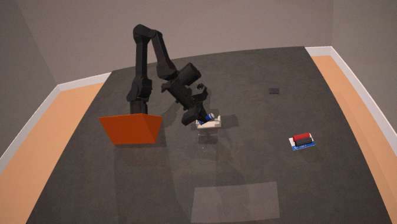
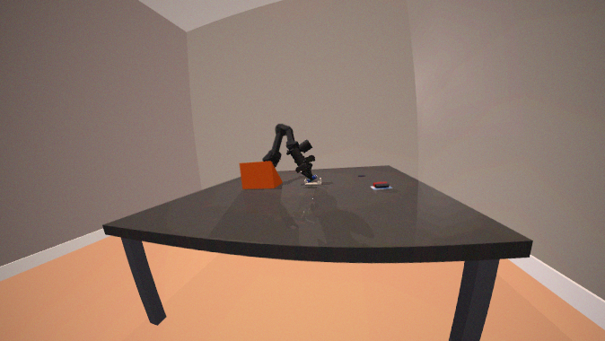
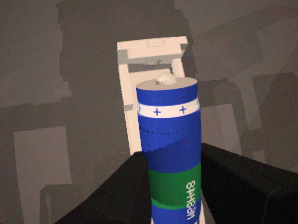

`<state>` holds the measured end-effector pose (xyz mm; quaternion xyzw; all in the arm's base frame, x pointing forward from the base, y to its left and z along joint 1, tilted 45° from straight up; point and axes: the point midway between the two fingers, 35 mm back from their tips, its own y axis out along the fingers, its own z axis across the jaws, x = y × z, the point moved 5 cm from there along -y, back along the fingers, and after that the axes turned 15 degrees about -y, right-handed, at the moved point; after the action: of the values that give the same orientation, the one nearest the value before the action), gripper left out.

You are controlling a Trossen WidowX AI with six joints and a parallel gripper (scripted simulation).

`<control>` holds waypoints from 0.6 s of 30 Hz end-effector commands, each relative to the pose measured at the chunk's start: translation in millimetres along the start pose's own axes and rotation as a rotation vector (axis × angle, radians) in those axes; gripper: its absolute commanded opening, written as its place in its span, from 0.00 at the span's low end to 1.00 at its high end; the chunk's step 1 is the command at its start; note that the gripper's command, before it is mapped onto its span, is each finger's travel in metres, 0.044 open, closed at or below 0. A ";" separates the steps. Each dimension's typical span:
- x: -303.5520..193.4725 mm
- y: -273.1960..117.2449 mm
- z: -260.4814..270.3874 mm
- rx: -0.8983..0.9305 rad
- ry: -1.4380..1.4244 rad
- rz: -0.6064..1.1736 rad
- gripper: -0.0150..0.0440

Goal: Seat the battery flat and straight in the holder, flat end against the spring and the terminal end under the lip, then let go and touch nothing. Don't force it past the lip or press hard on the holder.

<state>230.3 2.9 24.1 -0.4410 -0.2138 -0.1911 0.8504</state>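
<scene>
A blue battery (image 1: 209,117) (image 3: 171,150) with a green band and a white plus-marked ring is tilted, its terminal end raised toward the lip end of the holder. In the top view its lower, flat end is at the left end of the cream holder (image 1: 209,127) (image 2: 312,184) (image 3: 127,90); whether it touches the spring is hidden. My gripper (image 1: 205,118) (image 3: 170,158) is shut on the battery, a finger on each side of its body. In the wrist view the holder's lip end shows beyond the terminal, with the terminal above the holder and not under the lip.
An orange wedge-shaped block (image 1: 132,129) (image 2: 258,176) stands left of the holder, in front of the arm's base. On the right, a red and a dark cylinder (image 1: 301,138) (image 2: 381,184) lie on a blue and white card. A small dark square (image 1: 274,91) lies at the back right.
</scene>
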 end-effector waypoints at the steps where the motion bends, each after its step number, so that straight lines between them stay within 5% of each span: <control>1: -3.9 0.1 0.2 -0.001 0.006 0.013 0.37; 18: -0.2 3.3 -1.7 0.005 0.003 0.060 0.37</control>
<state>232.8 3.1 23.5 -0.4419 -0.2078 -0.1754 0.8549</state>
